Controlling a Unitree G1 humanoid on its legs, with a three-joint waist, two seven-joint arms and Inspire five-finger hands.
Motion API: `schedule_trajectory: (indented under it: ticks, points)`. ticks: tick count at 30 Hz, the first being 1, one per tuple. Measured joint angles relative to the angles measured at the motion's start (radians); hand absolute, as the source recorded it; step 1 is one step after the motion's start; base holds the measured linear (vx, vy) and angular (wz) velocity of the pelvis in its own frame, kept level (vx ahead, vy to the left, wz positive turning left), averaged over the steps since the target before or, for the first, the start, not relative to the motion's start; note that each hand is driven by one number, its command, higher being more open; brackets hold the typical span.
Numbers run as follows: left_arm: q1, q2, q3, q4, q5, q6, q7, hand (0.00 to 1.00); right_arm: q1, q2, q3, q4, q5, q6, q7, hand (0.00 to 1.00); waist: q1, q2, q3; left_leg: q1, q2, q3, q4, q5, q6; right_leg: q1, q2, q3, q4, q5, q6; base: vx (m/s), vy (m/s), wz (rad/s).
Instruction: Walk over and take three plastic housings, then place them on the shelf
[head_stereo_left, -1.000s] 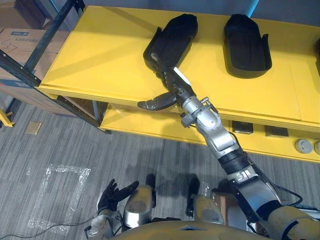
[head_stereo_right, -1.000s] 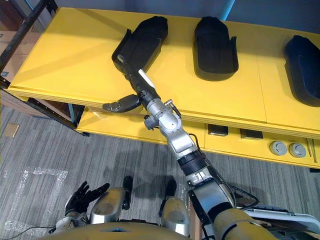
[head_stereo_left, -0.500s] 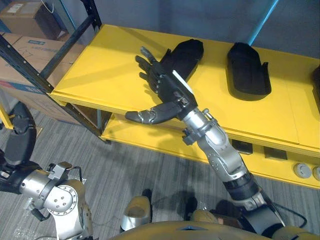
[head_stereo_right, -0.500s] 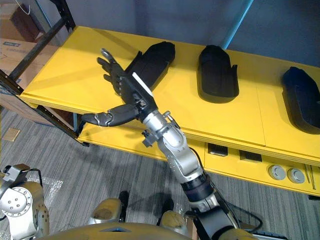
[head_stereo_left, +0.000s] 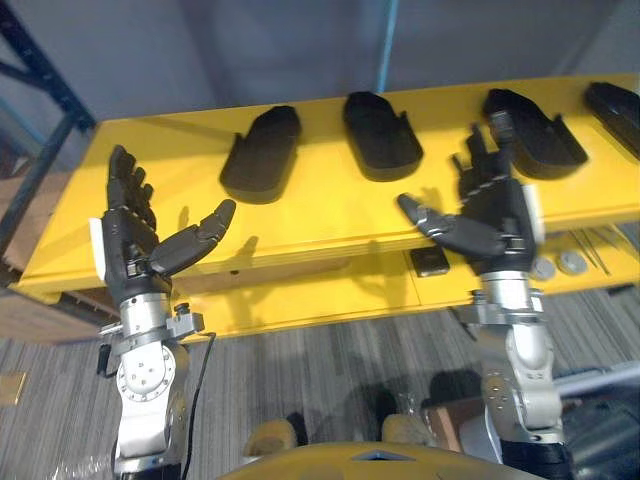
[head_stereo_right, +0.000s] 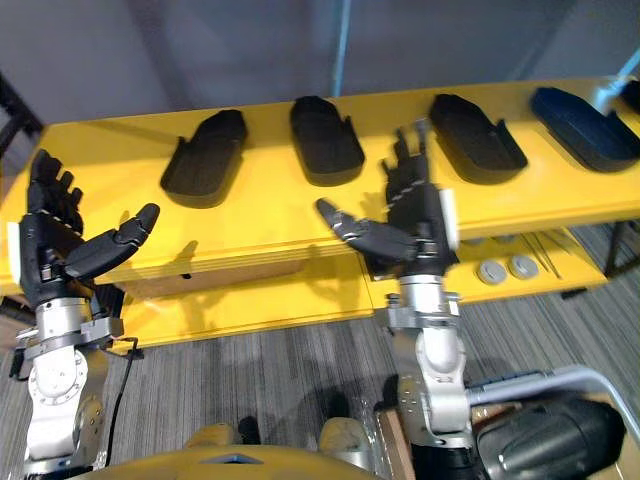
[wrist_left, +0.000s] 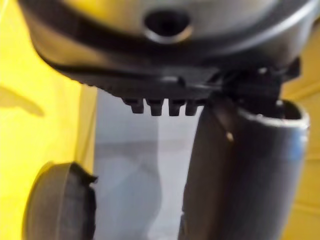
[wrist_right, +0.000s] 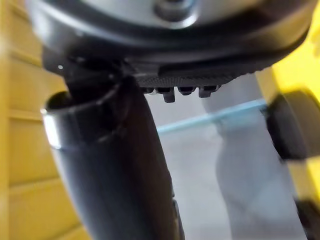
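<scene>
Holds up the left hand (head_stereo_left: 130, 250) with the fingers straight and apart, the thumb stretched out sideways, and grips nothing. Holds up the right hand (head_stereo_left: 495, 215) in the same way: fingers spread, thumb out, nothing between them. Leaves housing 1 (head_stereo_left: 260, 155) lying on the yellow shelf (head_stereo_left: 320, 215), just past the left thumb tip and apart from it. Leaves housing 2 (head_stereo_left: 380, 135) on the same shelf, between the 2 hands and beyond the right thumb tip. Leaves housing 3 (head_stereo_left: 535, 128) close behind the right fingertips, which cover a part of it. Leaves housing 4 (head_stereo_right: 585, 113) further out on the back-of-hand side of the right hand. Touches none of these 4 dark pieces with any finger. Shows, on the lower shelf (head_stereo_left: 300, 300) under the right palm, a small dark box (head_stereo_left: 430, 262) and, beside it, 2 grey round discs (head_stereo_right: 490, 272).
</scene>
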Motion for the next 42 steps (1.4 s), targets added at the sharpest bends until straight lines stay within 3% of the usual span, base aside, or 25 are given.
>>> schedule_trajectory:
  ticks: [1, 6, 9, 16, 20, 23, 25, 29, 33, 36, 41, 42]
  points:
    - [-0.033, 0.021, 0.0, 0.066, -0.032, 0.001, -0.008, 1.0, 0.001, -0.005, -0.049, -0.007, -0.005, -0.015, -0.001, 1.0, -0.021, 0.001, 0.0, 0.004, 0.003, 0.01, -0.002, 0.0, 0.0, -0.002, 0.004, 0.009, -0.002, 0.003, -0.001, 0.01, -0.004, -0.24]
    - [-0.152, 0.074, 0.001, 0.318, -0.074, 0.002, -0.019, 1.0, 0.003, -0.102, -0.095, -0.015, -0.002, -0.035, 0.011, 1.0, -0.045, 0.024, -0.002, 0.013, 0.003, 0.052, -0.02, 0.001, 0.0, -0.032, 0.012, 0.058, 0.008, 0.006, 0.001, -0.02, 0.001, -0.26]
    - [-0.232, 0.092, 0.021, 0.507, -0.082, 0.001, 0.032, 1.0, 0.002, -0.121, -0.095, -0.015, 0.001, -0.035, 0.049, 1.0, -0.067, 0.038, 0.004, 0.029, -0.007, 0.066, -0.044, 0.01, 0.0, -0.036, 0.013, 0.074, 0.01, 0.006, 0.001, -0.04, 0.011, -0.15]
    - [-0.349, 0.148, 0.086, 0.692, -0.065, -0.014, 0.272, 1.0, -0.007, -0.158, -0.091, -0.014, 0.003, -0.035, 0.078, 1.0, -0.085, 0.06, 0.02, 0.034, -0.016, 0.086, -0.072, 0.026, 0.004, -0.056, 0.012, 0.098, 0.011, 0.012, 0.006, -0.01, 0.006, -0.07]
    - [-0.374, 0.151, 0.135, 0.699, -0.038, -0.08, 0.459, 1.0, -0.01, -0.157, -0.09, -0.013, 0.003, -0.035, 0.072, 1.0, -0.097, 0.063, 0.027, 0.033, -0.02, 0.09, -0.085, 0.032, 0.006, -0.064, 0.012, 0.103, 0.011, 0.012, 0.006, 0.0, 0.0, -0.01]
    - [-0.381, 0.151, 0.15, 0.675, -0.022, -0.111, 0.498, 1.0, -0.011, -0.157, -0.089, -0.013, 0.003, -0.035, 0.07, 1.0, -0.098, 0.06, 0.05, 0.04, -0.021, 0.09, -0.086, 0.033, 0.006, -0.059, 0.012, 0.104, 0.011, 0.012, 0.006, 0.0, 0.0, 0.0]
    - [-0.381, 0.151, 0.155, 0.663, -0.047, -0.117, 0.441, 1.0, -0.01, -0.157, -0.077, -0.013, 0.003, -0.035, 0.068, 1.0, -0.099, 0.06, 0.061, 0.041, -0.021, 0.09, -0.087, 0.033, 0.006, -0.059, 0.012, 0.104, 0.011, 0.012, 0.006, 0.0, 0.0, 0.0]
    - [-0.38, 0.15, 0.14, 0.654, -0.218, -0.112, 0.175, 1.0, -0.014, -0.157, -0.064, -0.013, 0.002, -0.028, 0.069, 1.0, -0.099, 0.057, 0.084, 0.044, -0.023, 0.091, -0.087, 0.033, 0.006, -0.056, 0.011, 0.104, 0.01, 0.013, 0.007, 0.0, 0.0, 0.0]
    - [-0.377, 0.15, 0.102, 0.654, -0.348, -0.081, -0.027, 1.0, -0.023, -0.157, -0.072, -0.013, 0.002, -0.024, 0.079, 1.0, -0.106, 0.058, 0.097, 0.044, -0.027, 0.092, -0.092, 0.034, 0.009, -0.059, 0.008, 0.108, 0.01, 0.014, 0.008, 0.0, 0.0, 0.0]
    - [-0.373, 0.151, 0.087, 0.663, -0.397, -0.064, -0.125, 1.0, -0.023, -0.157, -0.075, -0.013, 0.002, -0.02, 0.092, 1.0, -0.118, 0.058, 0.098, 0.047, -0.029, 0.093, -0.1, 0.036, 0.012, -0.06, 0.008, 0.108, 0.009, 0.014, 0.008, 0.0, 0.0, 0.0]
    - [-0.372, 0.154, 0.077, 0.675, -0.436, -0.073, -0.183, 1.0, -0.023, -0.157, -0.076, -0.013, 0.003, -0.019, 0.094, 1.0, -0.122, 0.064, 0.101, 0.049, -0.03, 0.094, -0.102, 0.037, 0.013, -0.059, 0.008, 0.11, 0.009, 0.014, 0.008, -0.01, -0.004, -0.01]
    - [-0.373, 0.155, 0.074, 0.701, -0.482, -0.08, -0.236, 1.0, -0.023, -0.157, -0.076, -0.013, 0.002, -0.019, 0.095, 1.0, -0.123, 0.072, 0.105, 0.052, -0.03, 0.096, -0.102, 0.038, 0.014, -0.058, 0.008, 0.113, 0.009, 0.014, 0.009, -0.06, -0.02, -0.05]
